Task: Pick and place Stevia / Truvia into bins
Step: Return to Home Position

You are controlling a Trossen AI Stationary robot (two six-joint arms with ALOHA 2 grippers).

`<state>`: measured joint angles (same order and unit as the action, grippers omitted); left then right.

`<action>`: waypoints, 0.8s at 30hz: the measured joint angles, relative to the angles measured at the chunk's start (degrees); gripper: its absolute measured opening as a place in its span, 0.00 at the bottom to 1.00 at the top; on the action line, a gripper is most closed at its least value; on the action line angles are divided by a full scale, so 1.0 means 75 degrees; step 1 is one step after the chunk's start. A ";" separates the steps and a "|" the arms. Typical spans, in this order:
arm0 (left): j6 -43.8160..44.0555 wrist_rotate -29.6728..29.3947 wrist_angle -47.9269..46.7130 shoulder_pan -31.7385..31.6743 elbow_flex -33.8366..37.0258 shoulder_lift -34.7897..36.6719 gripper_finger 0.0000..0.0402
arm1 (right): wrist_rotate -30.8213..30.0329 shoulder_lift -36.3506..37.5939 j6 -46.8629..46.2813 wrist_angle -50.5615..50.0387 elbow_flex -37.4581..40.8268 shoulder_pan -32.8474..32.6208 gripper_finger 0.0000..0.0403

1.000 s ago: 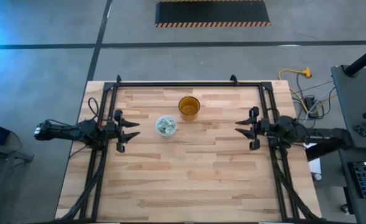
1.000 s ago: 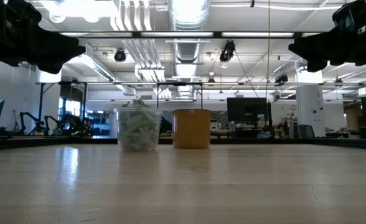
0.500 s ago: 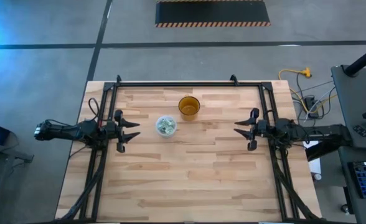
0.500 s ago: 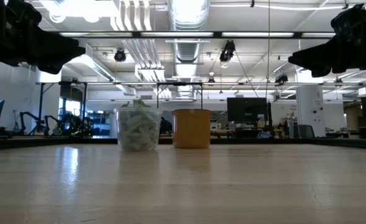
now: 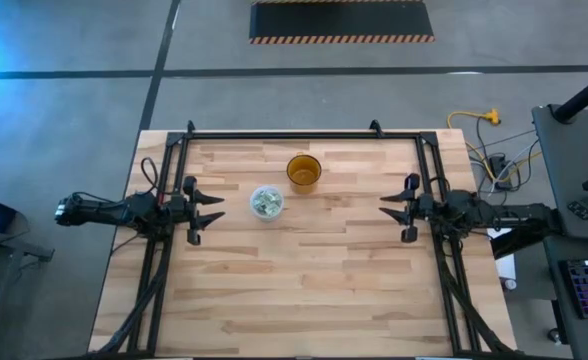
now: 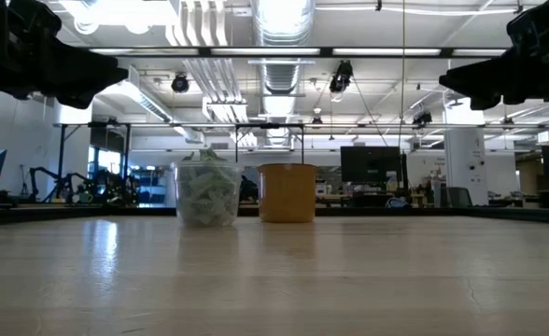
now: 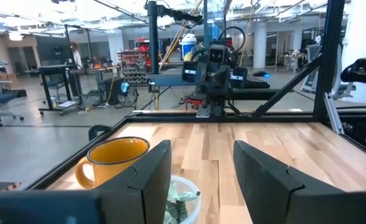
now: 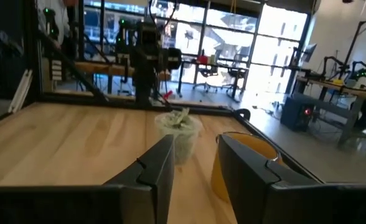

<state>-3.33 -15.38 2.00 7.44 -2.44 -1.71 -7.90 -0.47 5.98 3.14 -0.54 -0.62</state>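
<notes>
Counter (image 5: 304,290) with left end effector (image 5: 219,209) and right end effector (image 5: 386,211) open, empty, at opposite side edges; amber cup (image 5: 303,171) beside translucent cup (image 5: 255,203) toward far edge, Stevia sachets (image 5: 267,203) inside, none seen loose, sorting judged complete.

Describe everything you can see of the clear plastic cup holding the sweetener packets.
The translucent cup is small, round, whitish plastic. It stands upright on the wooden table, slightly toward the left arm's side. Pale green and white sachets fill it to about the rim, some poking above. The amber cup stands close by, not touching. The left gripper and right gripper are open at the sides, clear of it.
</notes>
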 joint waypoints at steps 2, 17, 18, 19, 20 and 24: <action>0.0000 0.0000 0.0003 0.0003 0.0000 0.0009 0.39 | 0.0000 0.0050 0.0017 -0.0017 0.0000 0.0000 0.29; -0.0015 -0.0006 -0.0215 0.0003 0.0003 -0.0059 0.39 | 0.0035 -0.0300 0.0365 -0.0198 0.0000 0.0000 0.28; -0.0015 -0.0006 -0.0220 0.0003 0.0003 -0.0065 0.39 | 0.0035 -0.0300 0.0367 -0.0198 0.0000 0.0000 0.28; -0.0015 -0.0006 -0.0227 0.0003 0.0003 -0.0065 0.39 | 0.0035 -0.0303 0.0372 -0.0198 0.0000 0.0000 0.28; -0.0015 -0.0006 -0.0219 0.0003 0.0003 -0.0065 0.39 | 0.0035 -0.0302 0.0391 -0.0198 0.0000 0.0000 0.29; -0.0010 -0.0003 -0.0213 0.0003 0.0014 -0.0069 0.39 | 0.0038 -0.0303 0.0451 -0.0198 0.0000 0.0000 0.29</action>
<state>-3.41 -15.40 0.40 7.46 -2.33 -2.23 -7.62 -2.74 9.36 1.65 -0.54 -0.62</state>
